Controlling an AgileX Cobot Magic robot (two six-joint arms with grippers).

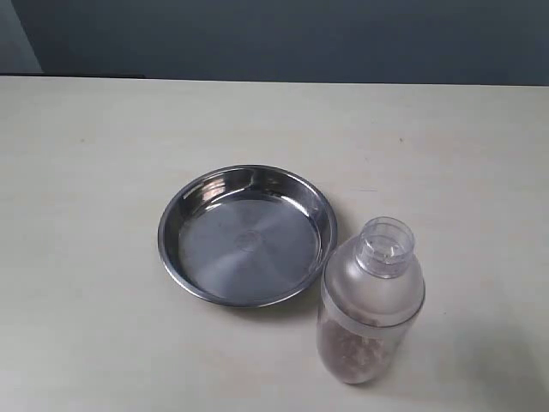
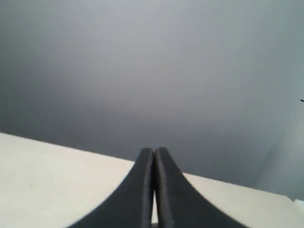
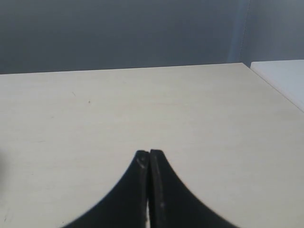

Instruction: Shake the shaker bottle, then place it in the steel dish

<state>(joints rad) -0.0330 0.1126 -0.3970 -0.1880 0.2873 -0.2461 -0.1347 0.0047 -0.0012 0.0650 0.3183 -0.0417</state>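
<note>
The frosted shaker bottle [image 1: 371, 300] stands upright on the table at the front right of the exterior view, clear cap on top and brownish-red grains in its lower part. Just to its left lies the round steel dish [image 1: 176, 212], with nothing in it. Neither arm shows in the exterior view. My left gripper [image 2: 155, 151] is shut with nothing between its black fingers, pointing over the table's edge toward a grey wall. My right gripper [image 3: 149, 153] is also shut on nothing, above bare table. Neither wrist view shows the bottle or the dish.
The pale table [image 1: 103, 137] stretches left of and behind the dish. A dark wall [image 1: 283, 39] runs along its far edge. In the right wrist view a white surface [image 3: 285, 76] adjoins the table's corner.
</note>
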